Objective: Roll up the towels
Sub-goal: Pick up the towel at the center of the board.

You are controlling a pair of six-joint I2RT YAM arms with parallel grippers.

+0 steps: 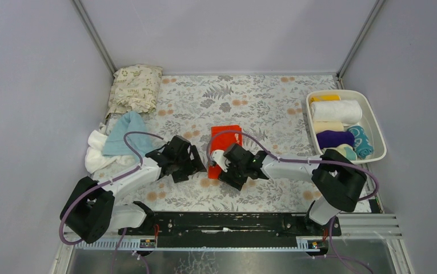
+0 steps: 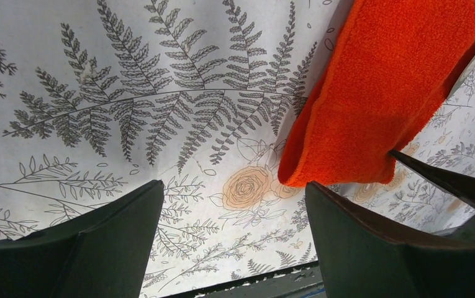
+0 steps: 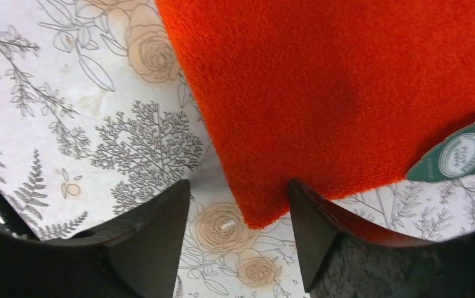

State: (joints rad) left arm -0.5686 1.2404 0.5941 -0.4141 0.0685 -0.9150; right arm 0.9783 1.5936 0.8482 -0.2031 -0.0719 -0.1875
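At three o'clock the white tray point(image 1: 374, 117) holds rolled towels point(image 1: 336, 111): yellow, white, cream, purple, teal. The orange-red towel point(image 1: 225, 142) lies at centre; left fingers point(image 2: 98, 248) gape empty, right fingers point(image 3: 148, 248) apart astride its corner

From above and behind, we look down over the whole floral mat point(image 1: 250, 97); both wrist views, close above it, share the orange-red towel point(image 2: 377, 93).

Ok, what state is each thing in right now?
Orange-red terry towel: lying on the floral mat, unrolled.
Left gripper: open, empty, beside the towel.
Right gripper: open, straddling the towel's near corner.
Light blue cloth: crumpled, unrolled.
White cloth: crumpled, unrolled.
Towels in white plastic tray: rolled.
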